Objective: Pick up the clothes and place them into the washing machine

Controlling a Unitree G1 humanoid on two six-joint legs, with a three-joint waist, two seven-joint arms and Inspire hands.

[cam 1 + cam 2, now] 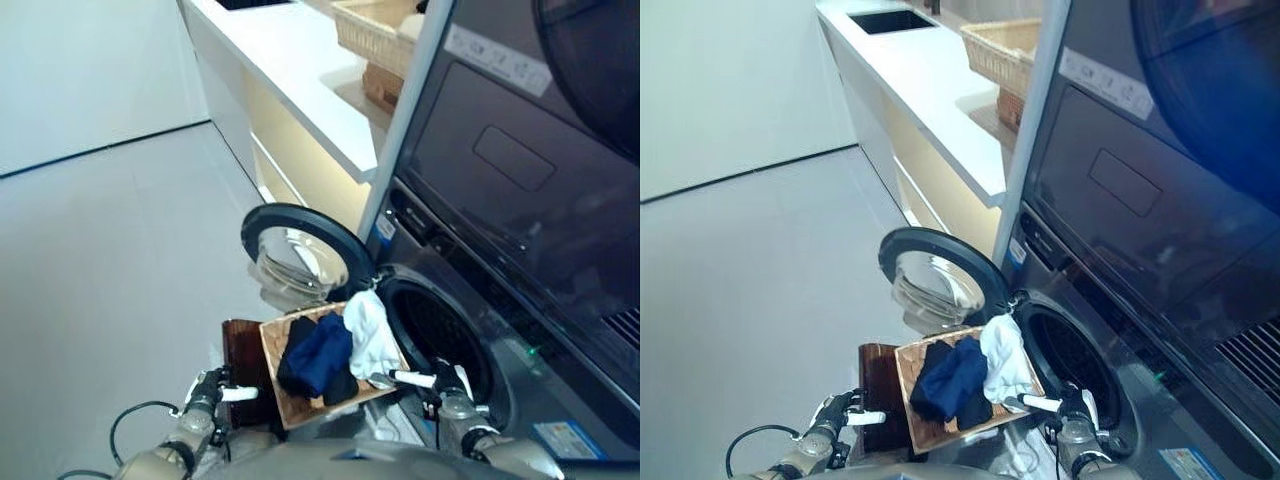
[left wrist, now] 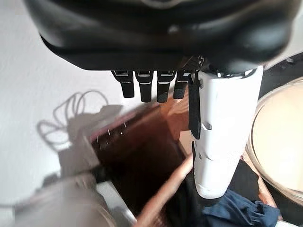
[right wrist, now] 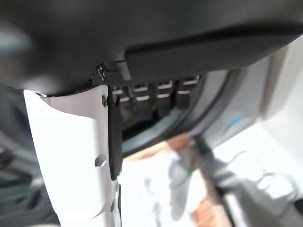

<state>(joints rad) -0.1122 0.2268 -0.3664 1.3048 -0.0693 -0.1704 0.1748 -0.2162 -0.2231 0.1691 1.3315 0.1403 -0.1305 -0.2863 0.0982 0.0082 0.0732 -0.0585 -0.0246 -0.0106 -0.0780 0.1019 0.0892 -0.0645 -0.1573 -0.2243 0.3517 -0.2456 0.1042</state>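
A wicker basket (image 1: 290,395) rests on a dark brown stool (image 1: 243,352) in front of the washing machine (image 1: 520,375). In it lie a dark blue garment (image 1: 318,355) and a white garment (image 1: 372,335), which drapes over the basket's rim toward the drum opening (image 1: 437,340). The round door (image 1: 300,255) is swung wide open to the left. My left hand (image 1: 208,393) hovers beside the stool, open, thumb (image 2: 222,132) pointing at the basket. My right hand (image 1: 447,385) is open at the basket's right corner, thumb (image 3: 71,161) stretched out, holding nothing.
A second machine (image 1: 530,160) is stacked above the washer. A white counter (image 1: 300,70) with a sink (image 1: 890,20) and another wicker basket (image 1: 375,30) runs along the back. Bare grey floor (image 1: 110,260) lies to the left.
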